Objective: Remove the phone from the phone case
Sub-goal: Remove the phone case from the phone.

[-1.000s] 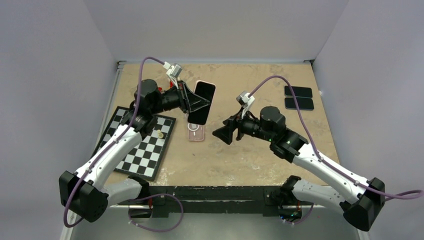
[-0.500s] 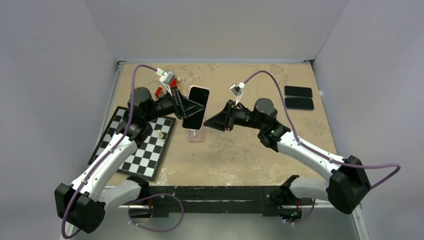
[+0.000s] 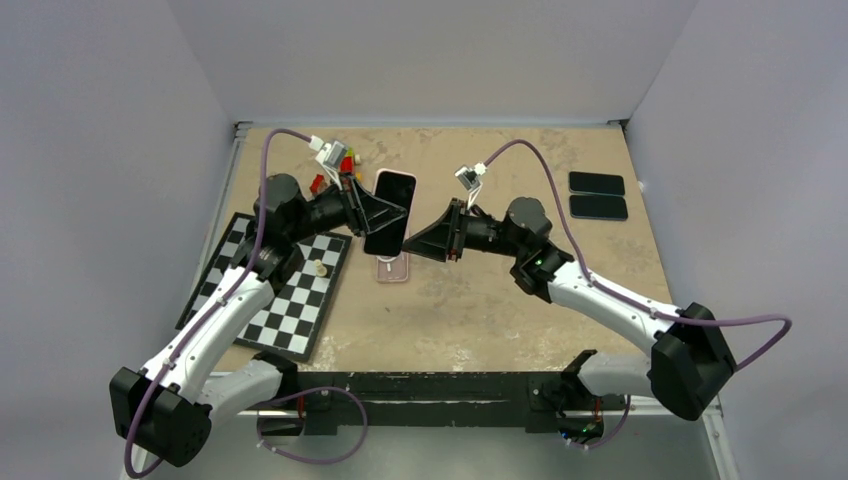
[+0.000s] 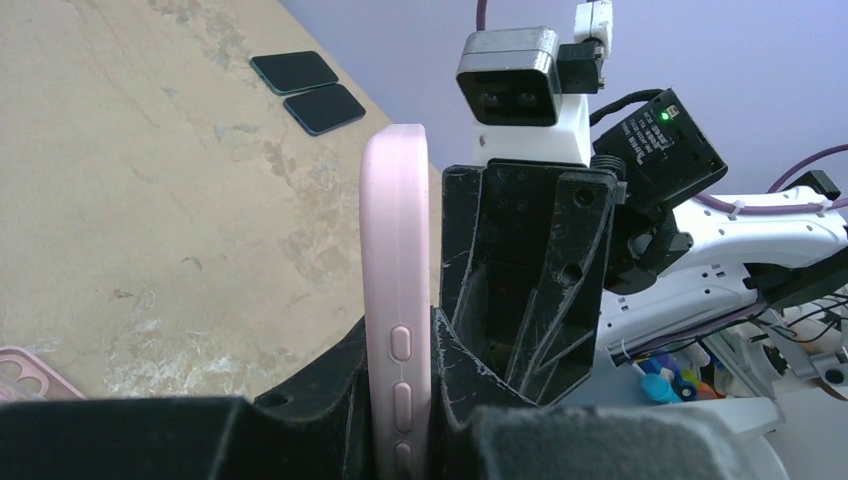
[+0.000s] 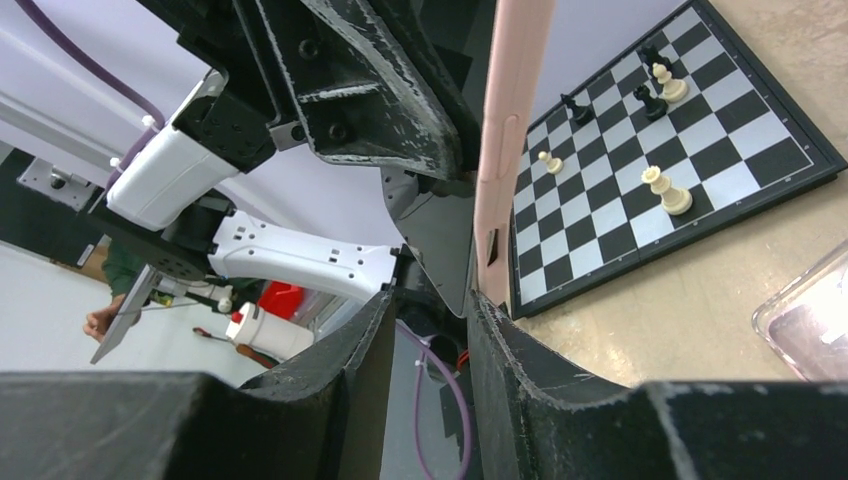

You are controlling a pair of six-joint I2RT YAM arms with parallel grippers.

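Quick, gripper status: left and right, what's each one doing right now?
Left gripper: shut on the pink-cased phone.
Right gripper: jaws narrowly apart, nothing visible between them; one fingertip sits beside the phone's edge.

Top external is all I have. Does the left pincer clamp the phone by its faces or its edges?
Observer: Faces. Left wrist shows the dark-screened phone in its pink soft case edge-on in the left pincer, side buttons toward the camera.
Operator: Is the right pincer on it?
Observer: Not gripping it. Right wrist shows the case's edge meeting one fingertip, a gap open between the fingers.
Operator: Case fully on?
Observer: Seems so; left wrist shows its side wall unbroken to the top corner.
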